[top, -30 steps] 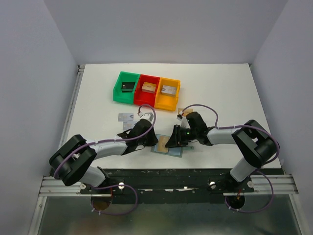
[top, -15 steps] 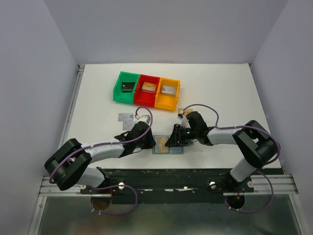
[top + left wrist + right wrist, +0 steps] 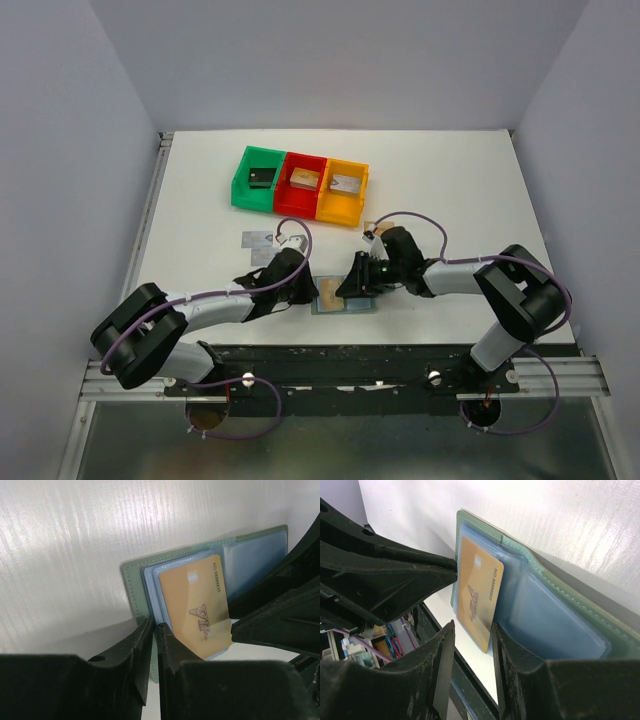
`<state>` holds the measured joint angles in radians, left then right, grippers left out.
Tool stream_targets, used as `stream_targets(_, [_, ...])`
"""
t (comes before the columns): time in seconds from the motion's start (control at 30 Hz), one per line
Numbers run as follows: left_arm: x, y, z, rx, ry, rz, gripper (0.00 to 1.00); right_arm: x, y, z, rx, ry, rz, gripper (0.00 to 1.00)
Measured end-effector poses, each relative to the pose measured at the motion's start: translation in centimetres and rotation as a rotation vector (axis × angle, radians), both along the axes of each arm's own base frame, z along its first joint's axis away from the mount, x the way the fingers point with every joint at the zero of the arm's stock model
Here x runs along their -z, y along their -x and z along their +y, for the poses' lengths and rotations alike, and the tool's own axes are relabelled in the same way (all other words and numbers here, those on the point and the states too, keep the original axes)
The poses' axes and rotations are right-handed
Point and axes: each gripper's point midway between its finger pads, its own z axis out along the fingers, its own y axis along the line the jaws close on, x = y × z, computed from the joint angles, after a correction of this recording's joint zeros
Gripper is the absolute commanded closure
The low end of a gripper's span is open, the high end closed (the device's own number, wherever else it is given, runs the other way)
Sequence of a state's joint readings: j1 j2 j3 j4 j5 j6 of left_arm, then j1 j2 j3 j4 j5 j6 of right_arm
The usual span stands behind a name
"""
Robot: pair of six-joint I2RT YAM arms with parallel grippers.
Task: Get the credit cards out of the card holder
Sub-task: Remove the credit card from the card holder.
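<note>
While wallet (image 3: 131, 582) lies open, gold card (image 3: 197, 610) reading "VIP" sits in its pocket; bins (image 3: 298, 206) hold cards (image 3: 304, 179). Right gripper (image 3: 473, 630) jaws apart; left gripper (image 3: 154, 625) nearly closed, grip unclear.

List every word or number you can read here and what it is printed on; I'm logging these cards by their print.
"VIP": large dark letters on the gold card sitting in the card holder.
"NO 88888...": small line along that same card's edge; the last digits are too blurred to be sure of.
Silvery card lying on the table: its print is too small to read.
Nothing else shows legible text.
</note>
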<state>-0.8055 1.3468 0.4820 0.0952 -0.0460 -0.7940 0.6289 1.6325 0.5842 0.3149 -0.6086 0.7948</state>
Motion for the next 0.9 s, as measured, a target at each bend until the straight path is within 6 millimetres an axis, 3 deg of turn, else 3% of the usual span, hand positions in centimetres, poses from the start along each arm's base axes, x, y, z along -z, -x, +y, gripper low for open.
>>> stream_targets(0.4, [0.14, -0.06, -0.05, -0.002, 0.005, -0.001, 0.78, 0.91, 0.08, 0.22, -0.008, -0.01, 0.029, 0.58])
stream_targets(0.9, [0.18, -0.25, -0.27, -0.003, 0.012, -0.007, 0.81, 0.44, 0.5, 0.65, -0.016, -0.116, 0.034, 0.62])
